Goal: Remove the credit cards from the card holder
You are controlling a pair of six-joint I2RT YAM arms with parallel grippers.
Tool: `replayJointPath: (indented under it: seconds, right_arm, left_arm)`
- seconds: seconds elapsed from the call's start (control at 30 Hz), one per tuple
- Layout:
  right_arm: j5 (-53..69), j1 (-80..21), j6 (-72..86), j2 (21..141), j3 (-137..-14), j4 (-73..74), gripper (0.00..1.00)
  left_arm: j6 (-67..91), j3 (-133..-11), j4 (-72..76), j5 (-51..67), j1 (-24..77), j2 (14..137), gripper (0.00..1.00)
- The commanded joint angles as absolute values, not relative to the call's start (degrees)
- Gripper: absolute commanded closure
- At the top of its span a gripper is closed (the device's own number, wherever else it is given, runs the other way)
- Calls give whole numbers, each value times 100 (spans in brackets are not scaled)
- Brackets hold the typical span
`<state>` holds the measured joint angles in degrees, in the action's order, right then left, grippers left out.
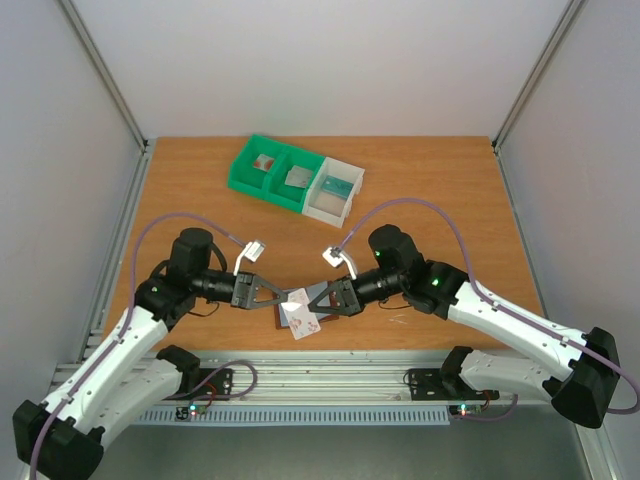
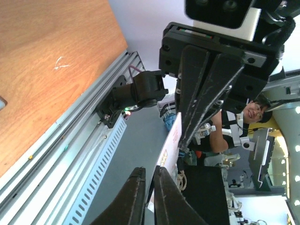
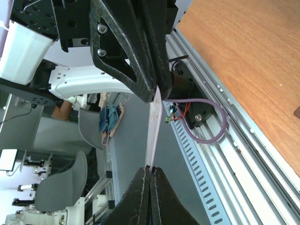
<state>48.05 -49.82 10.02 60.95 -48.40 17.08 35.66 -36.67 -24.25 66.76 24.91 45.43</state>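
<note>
We see the left pincer (image 1: 289,296) and the right pincer (image 1: 318,300) both pinched tight on one credit card (image 1: 302,316), held high above the brown card holder (image 1: 281,319) lying on the table (image 1: 450,200).

We see open worktop (image 1: 450,200) along the right edge and into the far right corner, and a bare strip down the left edge. At the middle of the far edge, a green bin (image 1: 258,193) and a white bin (image 1: 325,212) stand touching and block the way. Near the middle of the near edge, the left gripper (image 1: 287,297) and right gripper (image 1: 313,297) meet tip to tip, both pinching one card (image 1: 300,318), so nothing passes between them. Walls (image 1: 330,60) close the left, right and far edges.
</note>
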Motion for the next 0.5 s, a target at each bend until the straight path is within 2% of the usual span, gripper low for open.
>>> replayJointPath:
  seconds: [0.0,0.27,0.37,0.47]
  right_arm:
    - [4906,-4940,1082,5988,-4927,1555,99]
    - [4686,-4879,1099,5933,-4926,1649,98]
    - [4327,-4867,1065,5855,-4957,1868,86]
    - [3893,-4860,1043,5691,-4966,2069,67]
  left_arm:
    - [3548,-3797,-2333,6803,2514,4416,99]
    - [3566,-3815,-2324,6721,2514,4315,100]
    - [3560,-3867,-2370,6467,2514,4294,100]
    - [3504,-3982,-2552,5853,2514,4264,100]
